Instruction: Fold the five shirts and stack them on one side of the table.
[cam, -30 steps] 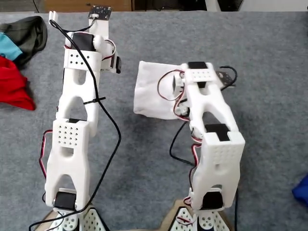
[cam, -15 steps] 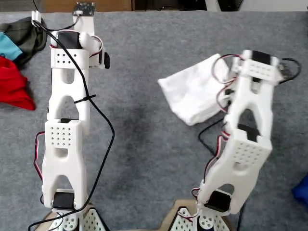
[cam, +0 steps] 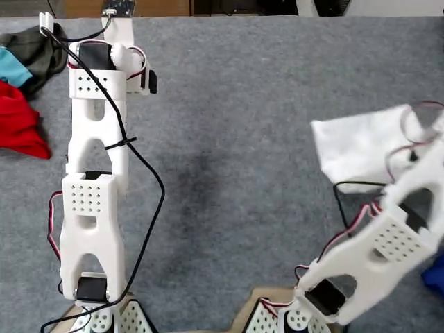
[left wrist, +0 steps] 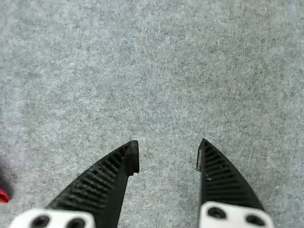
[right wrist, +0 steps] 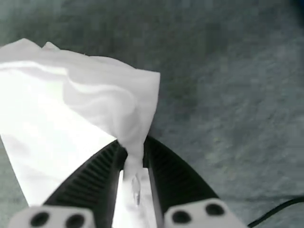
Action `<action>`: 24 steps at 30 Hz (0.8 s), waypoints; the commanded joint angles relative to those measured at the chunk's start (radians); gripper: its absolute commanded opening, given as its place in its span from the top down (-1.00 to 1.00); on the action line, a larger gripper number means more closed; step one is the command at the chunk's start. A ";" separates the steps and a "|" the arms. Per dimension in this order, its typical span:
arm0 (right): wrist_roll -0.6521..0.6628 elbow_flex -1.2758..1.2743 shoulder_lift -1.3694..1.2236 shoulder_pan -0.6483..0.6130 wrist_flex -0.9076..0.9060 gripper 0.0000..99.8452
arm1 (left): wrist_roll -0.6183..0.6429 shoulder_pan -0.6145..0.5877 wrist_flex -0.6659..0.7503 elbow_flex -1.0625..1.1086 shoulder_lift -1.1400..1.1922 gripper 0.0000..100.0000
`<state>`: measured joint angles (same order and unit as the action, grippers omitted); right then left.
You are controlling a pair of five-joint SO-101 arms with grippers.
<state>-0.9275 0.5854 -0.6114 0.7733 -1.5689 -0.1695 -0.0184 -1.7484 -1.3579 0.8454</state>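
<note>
A folded white shirt point(cam: 361, 147) lies at the right side of the grey table, and its edge is pinched between my right gripper point(right wrist: 134, 151) fingers, which are shut on the white shirt point(right wrist: 71, 118). In the high view the right arm point(cam: 388, 236) leans out to the right over the shirt's edge. My left gripper point(left wrist: 166, 154) stands open above bare grey cloth at the far left of the table, with nothing between its fingers. A red shirt point(cam: 21, 121), a teal one point(cam: 12, 68) and a dark green one point(cam: 41, 45) lie heaped at the far left.
The grey table cover point(cam: 229, 173) is bare through the middle between the two arms. A bit of blue cloth point(cam: 436, 274) shows at the right edge. A black cable point(cam: 149, 208) runs along the left arm.
My right gripper has dragged the white shirt from the table's middle over to the right side. The left arm has shifted slightly towards the far left.
</note>
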 commanded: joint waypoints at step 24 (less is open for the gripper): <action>0.359 0.472 0.044 0.708 -0.213 0.99 | 0.002 -0.002 -0.011 0.115 -0.196 0.58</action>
<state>-0.6068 0.9981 -0.6114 1.4254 -1.7637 -0.1695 -0.0184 -1.7484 -1.2536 0.7396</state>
